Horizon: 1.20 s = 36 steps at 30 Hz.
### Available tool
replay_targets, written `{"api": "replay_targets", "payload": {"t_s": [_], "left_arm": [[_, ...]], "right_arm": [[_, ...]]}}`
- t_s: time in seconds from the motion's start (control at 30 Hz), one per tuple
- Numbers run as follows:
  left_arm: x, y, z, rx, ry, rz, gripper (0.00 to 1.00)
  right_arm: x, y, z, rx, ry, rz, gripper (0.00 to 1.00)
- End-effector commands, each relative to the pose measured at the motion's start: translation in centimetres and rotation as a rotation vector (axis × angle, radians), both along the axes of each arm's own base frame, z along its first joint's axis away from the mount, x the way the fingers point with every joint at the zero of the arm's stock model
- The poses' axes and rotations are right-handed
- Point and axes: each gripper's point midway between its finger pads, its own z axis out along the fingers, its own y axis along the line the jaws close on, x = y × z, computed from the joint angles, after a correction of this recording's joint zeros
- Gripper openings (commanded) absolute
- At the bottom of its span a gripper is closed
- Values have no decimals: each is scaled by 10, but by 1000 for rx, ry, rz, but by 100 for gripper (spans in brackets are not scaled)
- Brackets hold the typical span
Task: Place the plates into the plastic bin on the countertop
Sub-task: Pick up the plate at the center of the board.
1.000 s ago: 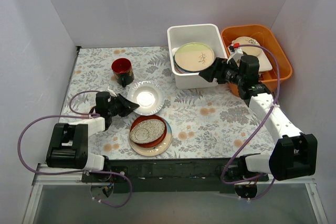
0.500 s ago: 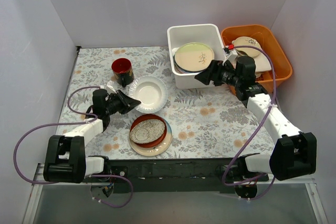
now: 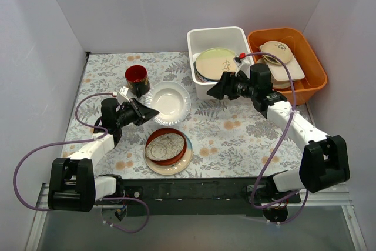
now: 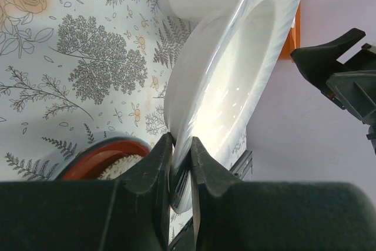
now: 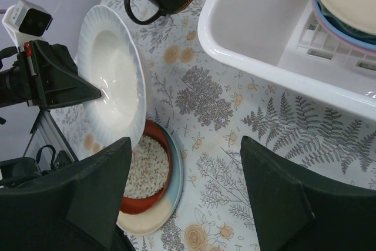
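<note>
The left gripper [image 3: 147, 111] pinches the rim of the tilted plate [image 3: 170, 101]. The right gripper [image 3: 214, 90] hangs open beside the bin [image 3: 191, 51].

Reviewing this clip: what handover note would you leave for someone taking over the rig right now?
Left gripper: shut on the rim of the pale plate, which is lifted and tilted above the countertop, left of the plastic bin.
Right gripper: open, empty, hovering in front of the bin.
Done: a stack of plates lies in the bin.
Left: bin the held plate, then the red-brown plate with the speckled dish and the cream-and-blue plate under it.
</note>
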Motion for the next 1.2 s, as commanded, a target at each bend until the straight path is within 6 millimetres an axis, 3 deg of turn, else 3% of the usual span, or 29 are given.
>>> {"api": "replay_targets", "payload": {"t_s": [0.0,0.93,1.1,1.17], "left_arm": [[1,-10,49,-39,-158,-80,0],[-15,-33,60,-57,-183,-194,0],[-17,-37,61,-57,-184,-204,0],[-17,-37,60,-55,-184,-201,0]], "right_arm": [[3,19,19,14,-53,50,82],[-14,86,-12,19,32,181,79],[-16,95,-18,15,48,199,74],[-16,97,-19,16,55,203,63]]}}
